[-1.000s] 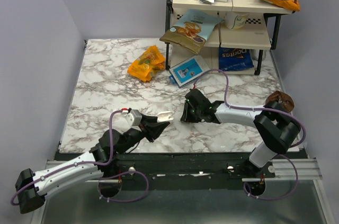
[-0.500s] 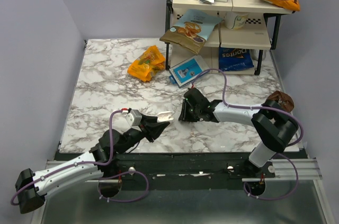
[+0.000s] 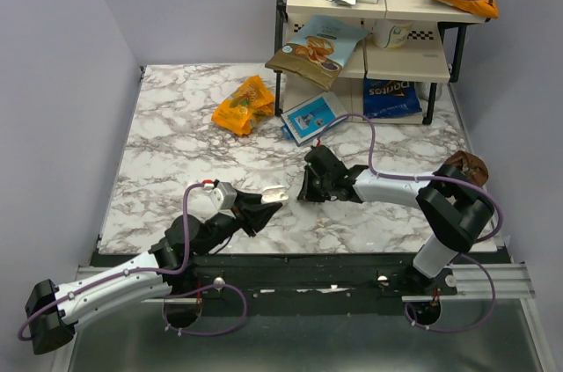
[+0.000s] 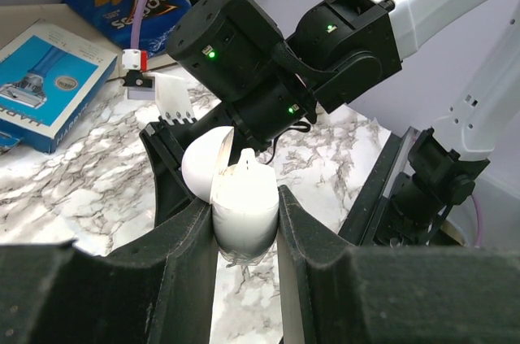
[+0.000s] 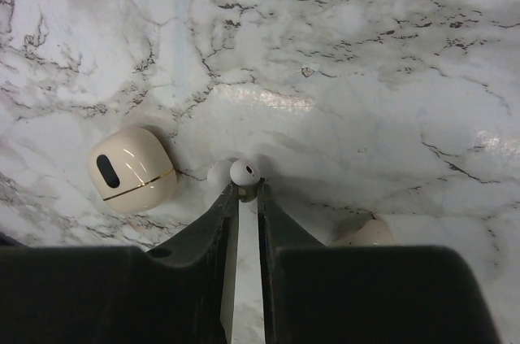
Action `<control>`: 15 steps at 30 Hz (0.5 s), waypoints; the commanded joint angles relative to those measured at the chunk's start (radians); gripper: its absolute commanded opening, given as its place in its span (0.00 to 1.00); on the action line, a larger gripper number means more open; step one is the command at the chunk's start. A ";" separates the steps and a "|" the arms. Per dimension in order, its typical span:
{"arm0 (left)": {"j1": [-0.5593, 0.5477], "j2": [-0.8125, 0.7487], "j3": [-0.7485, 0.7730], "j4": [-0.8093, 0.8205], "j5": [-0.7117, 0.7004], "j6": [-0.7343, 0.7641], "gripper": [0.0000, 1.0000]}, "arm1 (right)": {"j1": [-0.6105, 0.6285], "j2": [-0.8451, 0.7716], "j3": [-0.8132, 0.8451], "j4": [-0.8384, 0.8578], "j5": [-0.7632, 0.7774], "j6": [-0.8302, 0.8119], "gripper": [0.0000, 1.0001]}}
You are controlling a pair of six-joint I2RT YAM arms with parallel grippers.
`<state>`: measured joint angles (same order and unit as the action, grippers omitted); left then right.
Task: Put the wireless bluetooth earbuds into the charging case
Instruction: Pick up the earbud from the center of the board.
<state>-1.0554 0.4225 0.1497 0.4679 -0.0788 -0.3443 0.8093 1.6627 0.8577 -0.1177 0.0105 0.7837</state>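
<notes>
Right tool (image 5: 244, 198), clamped on an earbud (image 5: 244, 172), has edged slightly left.

The charging case (image 4: 244, 212) is seen as a small cream-white rounded shell, held off the marble with its lid (image 4: 203, 161) swung open and tilted to one side; in the overhead view it shows only as a pale speck (image 3: 274, 193). One earbud (image 5: 244, 172), white with a dark central hole in its rounded tip, is pinched just above the table. A cream egg-shaped piece (image 5: 131, 169) with a dark oval slot and a thin gold seam lies on the marble nearby, possibly a second earbud.
</notes>
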 commanded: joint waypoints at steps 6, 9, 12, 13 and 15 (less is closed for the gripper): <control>-0.005 0.009 -0.006 0.009 -0.018 -0.005 0.00 | -0.009 -0.029 -0.013 -0.003 0.039 -0.037 0.09; -0.005 0.010 -0.001 0.006 -0.018 -0.007 0.00 | -0.007 -0.067 -0.023 -0.022 0.069 -0.076 0.02; -0.005 0.015 0.001 0.008 -0.021 -0.012 0.00 | -0.009 -0.148 -0.026 -0.059 0.109 -0.145 0.01; -0.005 0.016 0.001 0.011 -0.025 -0.013 0.00 | -0.009 -0.199 -0.026 -0.071 0.121 -0.188 0.01; -0.005 0.018 0.002 0.015 -0.032 -0.016 0.00 | -0.007 -0.250 -0.013 -0.120 0.143 -0.237 0.01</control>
<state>-1.0557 0.4351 0.1493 0.4679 -0.0795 -0.3454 0.8074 1.5303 0.8402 -0.1661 0.0669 0.6693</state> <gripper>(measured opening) 0.378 0.014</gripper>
